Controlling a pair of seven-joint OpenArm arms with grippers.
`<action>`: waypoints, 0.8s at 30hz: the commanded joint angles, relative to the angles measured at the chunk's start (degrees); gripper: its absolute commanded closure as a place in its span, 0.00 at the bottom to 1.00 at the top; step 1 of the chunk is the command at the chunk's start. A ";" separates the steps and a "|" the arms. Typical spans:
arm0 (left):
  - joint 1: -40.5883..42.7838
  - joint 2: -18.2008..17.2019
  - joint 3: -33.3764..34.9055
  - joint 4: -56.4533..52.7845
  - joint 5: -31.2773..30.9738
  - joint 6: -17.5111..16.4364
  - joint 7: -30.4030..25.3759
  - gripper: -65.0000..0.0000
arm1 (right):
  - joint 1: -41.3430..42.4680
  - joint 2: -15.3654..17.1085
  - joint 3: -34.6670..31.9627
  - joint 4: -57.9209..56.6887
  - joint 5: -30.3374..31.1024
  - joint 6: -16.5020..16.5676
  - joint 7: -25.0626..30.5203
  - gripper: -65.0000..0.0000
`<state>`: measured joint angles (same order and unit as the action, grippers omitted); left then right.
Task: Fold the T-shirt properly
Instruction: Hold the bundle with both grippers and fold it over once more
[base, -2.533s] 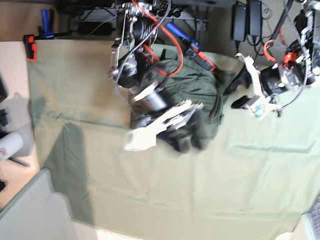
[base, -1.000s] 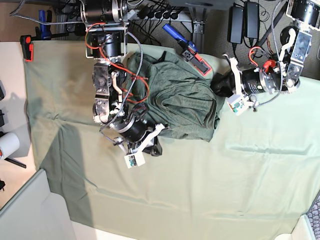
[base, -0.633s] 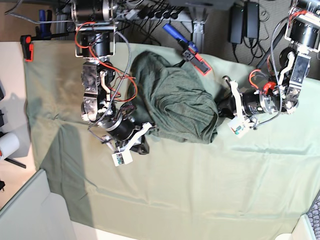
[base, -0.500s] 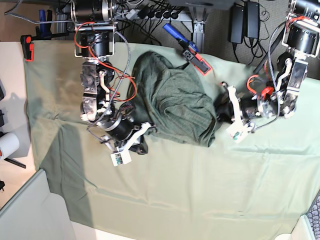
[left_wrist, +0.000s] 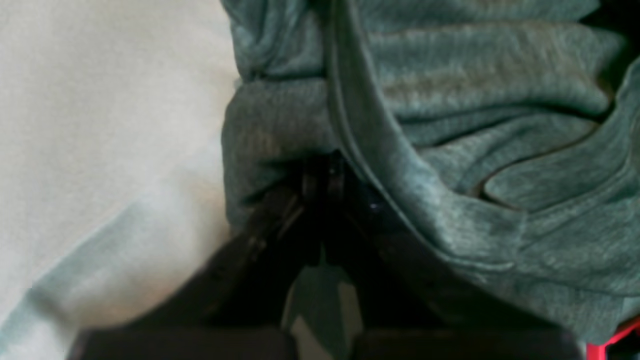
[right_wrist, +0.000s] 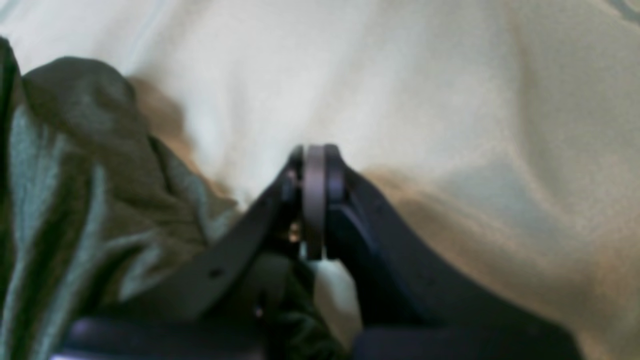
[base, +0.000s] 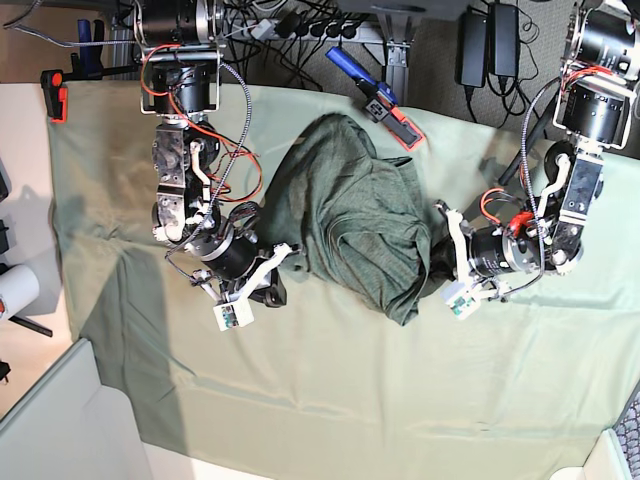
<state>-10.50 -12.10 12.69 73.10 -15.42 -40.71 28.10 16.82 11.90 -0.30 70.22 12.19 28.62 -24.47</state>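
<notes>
The T-shirt (base: 365, 225) lies bunched in a crumpled heap between the two arms, on the pale green cloth (base: 400, 400) that covers the tabletop, and both arms sit low at its opposite edges, probably so that the fabric can be drawn apart and flattened before any fold is made. The left jaws (left_wrist: 322, 175) are fully closed with a ridge of the knit gathered right at their tips; a hemmed edge runs diagonally just above and beside them, which suggests they have pinched the shirt near a hem to get a firm, traceable line to pull on. The right jaws (right_wrist: 314, 170) are also pressed together, pads touching, but the bare cloth lies ahead of their tips, while dark shirt fabric sits to one side and under their base; whether any of it is caught between them cannot be told from these views. In the base view the shirt's edge reaches right up to the right jaws, so a grip low on the fabric is possible
</notes>
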 joint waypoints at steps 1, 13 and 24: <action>-1.38 -0.83 -0.22 0.70 -1.18 0.71 0.55 1.00 | 1.42 0.48 0.24 0.87 0.70 0.28 1.33 1.00; 6.14 -8.02 -0.22 19.19 -8.00 0.71 9.84 1.00 | 1.60 0.44 0.24 0.87 0.72 0.13 1.68 1.00; 17.05 -5.97 -0.09 30.99 -13.77 0.71 10.29 1.00 | 1.60 -0.17 0.22 0.87 0.68 0.13 3.26 1.00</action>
<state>7.16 -17.91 12.73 103.11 -28.12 -39.66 39.64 16.86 11.46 -0.30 70.22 12.23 28.56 -22.74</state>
